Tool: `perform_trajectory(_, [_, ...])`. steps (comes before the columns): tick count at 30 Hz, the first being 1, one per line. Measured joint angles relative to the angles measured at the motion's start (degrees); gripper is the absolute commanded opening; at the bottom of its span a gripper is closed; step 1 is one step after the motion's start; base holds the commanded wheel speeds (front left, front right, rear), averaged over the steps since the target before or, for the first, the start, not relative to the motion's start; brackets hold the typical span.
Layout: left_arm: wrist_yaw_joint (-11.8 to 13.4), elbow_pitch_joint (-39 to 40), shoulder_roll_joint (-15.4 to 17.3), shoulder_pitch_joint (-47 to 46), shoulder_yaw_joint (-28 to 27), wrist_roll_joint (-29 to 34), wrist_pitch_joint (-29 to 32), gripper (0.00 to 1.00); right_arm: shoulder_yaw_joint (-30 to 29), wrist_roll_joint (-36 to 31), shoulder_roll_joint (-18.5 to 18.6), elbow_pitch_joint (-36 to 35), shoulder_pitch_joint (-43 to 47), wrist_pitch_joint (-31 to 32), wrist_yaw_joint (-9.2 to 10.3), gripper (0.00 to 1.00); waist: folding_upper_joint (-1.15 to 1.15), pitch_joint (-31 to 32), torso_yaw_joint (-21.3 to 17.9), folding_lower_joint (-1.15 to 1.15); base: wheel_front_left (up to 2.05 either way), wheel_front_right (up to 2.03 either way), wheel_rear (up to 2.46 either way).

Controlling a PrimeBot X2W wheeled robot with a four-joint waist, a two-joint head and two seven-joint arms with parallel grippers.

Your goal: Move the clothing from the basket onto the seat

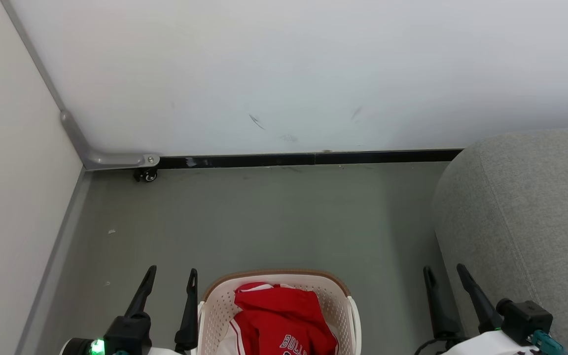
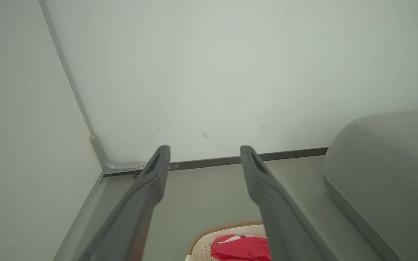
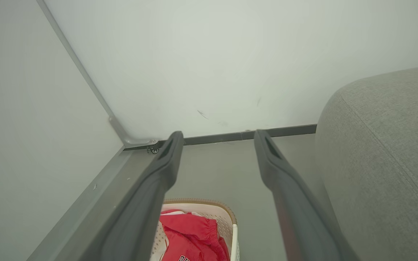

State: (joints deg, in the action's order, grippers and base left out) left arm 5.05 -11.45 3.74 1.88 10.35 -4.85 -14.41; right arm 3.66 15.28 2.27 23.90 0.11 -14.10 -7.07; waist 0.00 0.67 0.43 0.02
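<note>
Grey floor (image 1: 264, 217) meets a scuffed white wall (image 1: 313, 74) along a dark baseboard (image 1: 313, 159). At ten o'clock a grey corner bracket (image 1: 111, 159), small caster (image 1: 148, 175) beneath. Pale side wall (image 1: 8, 172) at nine o'clock.

1 basket (image 1: 276, 272), cream with a brown rim; 1 heap of red clothing (image 1: 284, 310) inside it, and how many garments make up the heap cannot be told from the folds; 1 line of white lettering (image 1: 294, 341) on the cloth, cut by the picture's edge; 1 grey seat (image 1: 525, 212); 2 grippers, the left gripper (image 1: 173, 270) and the right gripper (image 1: 443, 267), each with 2 dark fingers (image 1: 141, 296), so 4 in all; 2 pale walls (image 1: 313, 74); 1 grey metal bracket (image 1: 111, 159) where they meet; 1 small caster (image 1: 149, 175) under it; 1 dark skirting strip (image 1: 313, 159); 2 pale specks (image 1: 111, 230) on the floor (image 1: 264, 222); 1 green light (image 1: 97, 346) on the left arm.
</note>
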Motion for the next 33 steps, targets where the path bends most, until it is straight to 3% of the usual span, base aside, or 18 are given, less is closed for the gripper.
perform_trajectory(33, [0.6, -1.4, -0.3, -0.1, -1.6, -0.1, 0.0, 1.0, 0.5, 0.5, 0.0, 1.8, -1.5, 0.3, 0.0, 1.0, 0.0, -1.6, -0.1, -0.01, 0.0, 0.0, 0.0])
